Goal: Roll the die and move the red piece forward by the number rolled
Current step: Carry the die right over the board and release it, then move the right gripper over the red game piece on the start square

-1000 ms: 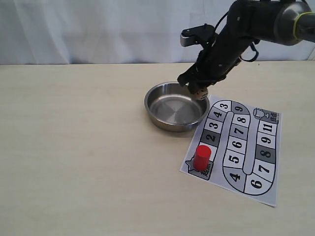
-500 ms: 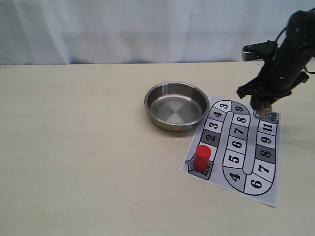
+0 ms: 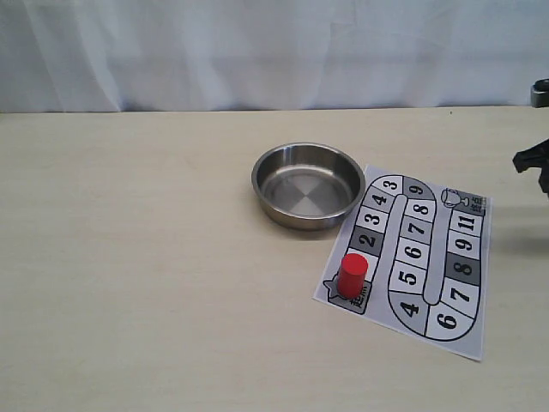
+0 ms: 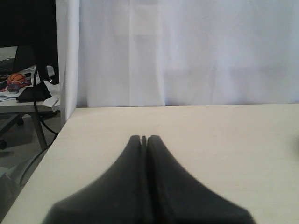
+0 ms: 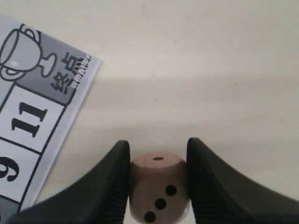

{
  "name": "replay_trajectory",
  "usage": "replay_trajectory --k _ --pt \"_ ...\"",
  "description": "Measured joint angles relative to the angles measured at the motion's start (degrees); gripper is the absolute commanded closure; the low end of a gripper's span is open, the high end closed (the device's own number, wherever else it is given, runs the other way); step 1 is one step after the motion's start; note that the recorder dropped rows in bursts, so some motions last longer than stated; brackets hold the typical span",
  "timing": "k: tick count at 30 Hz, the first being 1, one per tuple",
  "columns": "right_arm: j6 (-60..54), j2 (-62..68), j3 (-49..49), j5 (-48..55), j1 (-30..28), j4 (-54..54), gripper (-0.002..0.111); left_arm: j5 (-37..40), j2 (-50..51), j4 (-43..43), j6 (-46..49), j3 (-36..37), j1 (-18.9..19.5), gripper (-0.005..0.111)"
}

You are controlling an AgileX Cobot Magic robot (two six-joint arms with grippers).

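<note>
The red piece (image 3: 352, 275) stands upright on the start square at the near left corner of the numbered paper board (image 3: 429, 283). The tan wooden die (image 5: 159, 186) is pinched between the fingers of my right gripper (image 5: 158, 151), held above bare table just off the board's finish corner (image 5: 37, 70); a three-pip face and a one-pip face show. In the exterior view only a dark bit of the right gripper (image 3: 533, 160) shows at the right edge, and the die is hidden there. My left gripper (image 4: 144, 138) is shut and empty over the table's left end.
An empty steel bowl (image 3: 308, 184) sits on the table behind the board's left side. A white curtain (image 3: 257, 51) backs the table. The table's left edge, with a cluttered desk beyond (image 4: 23, 86), appears in the left wrist view.
My right arm has carried the die from over the bowl's rim rightward across the board, and now sits almost out of the exterior view. The red piece and bowl have not moved.
</note>
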Motion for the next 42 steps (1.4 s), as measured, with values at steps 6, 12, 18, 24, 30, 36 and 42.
replay_trajectory --k 6,12,18,24,30,36,42 --pt "-13.91 0.11 0.0 4.42 -0.92 16.2 0.075 0.0 0.0 0.0 0.0 0.0 0.0 0.107" --pt "-27.51 3.06 0.0 11.29 -0.92 36.6 -0.001 0.0 0.0 0.0 0.0 0.0 0.0 0.107" --pt "-24.38 3.11 0.0 10.64 -0.92 32.58 -0.001 0.0 0.0 0.0 0.0 0.0 0.0 0.107" --pt "-21.48 3.11 0.0 9.15 -0.92 26.86 -0.001 0.0 0.0 0.0 0.1 0.0 0.0 0.107" --pt "-19.66 3.11 0.0 8.73 -0.92 26.5 0.019 0.0 0.0 0.0 0.1 0.0 0.0 0.107" --pt "-16.46 3.11 0.0 8.5 -0.92 26.5 0.1 0.0 0.0 0.0 0.1 0.0 0.0 0.107" --pt "-15.87 1.53 0.0 8.95 -0.66 26.74 0.104 0.0 0.0 0.0 0.1 0.0 0.0 0.107"
